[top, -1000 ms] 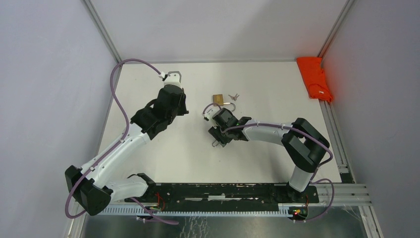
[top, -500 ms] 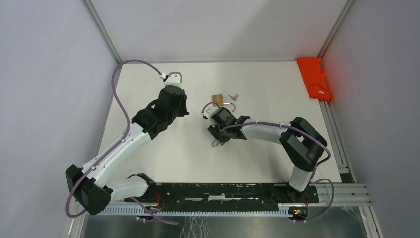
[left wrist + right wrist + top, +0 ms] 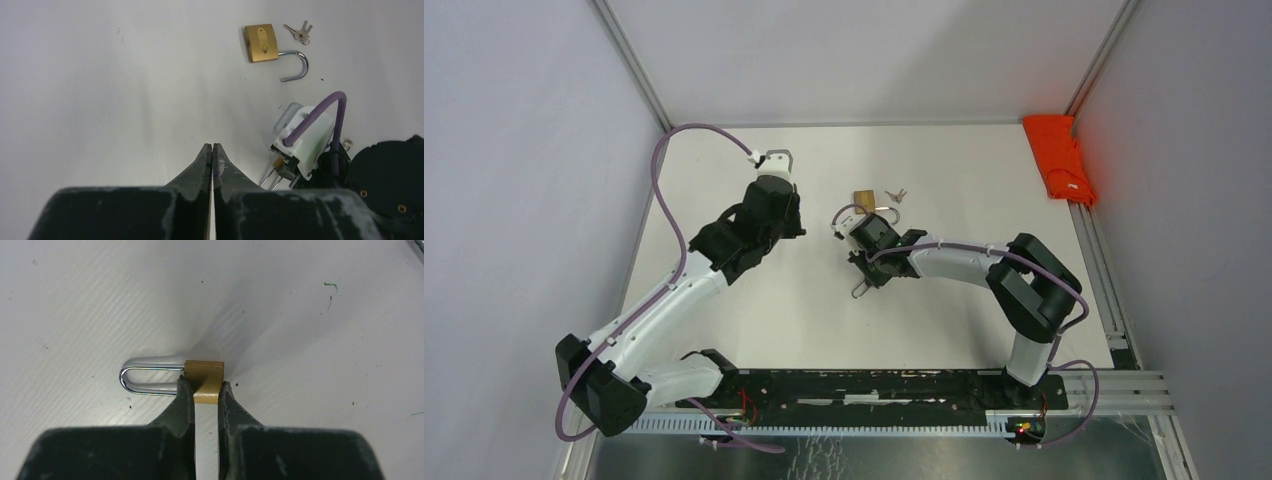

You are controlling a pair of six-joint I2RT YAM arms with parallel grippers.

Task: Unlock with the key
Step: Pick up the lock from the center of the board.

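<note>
Right pincer (image 3: 201, 388) first: I see its two fingers clamped on the brass body of a small padlock (image 3: 204, 374), one finger on each side. The lock lies flat on the white table (image 3: 310, 325). Its steel shackle points left in the right wrist view and looks seated in the body, though the nearer leg is partly hidden behind a finger. Off to the left and a little farther out, my left pincer (image 3: 212, 152) is closed on nothing, its fingers meeting tip to tip above bare table. From its camera I see the right wrist low on the right, with its purple cable looping over the white housing. Beyond both arms a larger padlock (image 3: 261, 43) lies flat with its shackle swung open, one leg clear of the body. The keys (image 3: 299, 33) sit in a small bunch just beside that lock's far corner, apart from it. At the far right corner an orange cloth (image 3: 1060, 157) lies along the table's edge.
</note>
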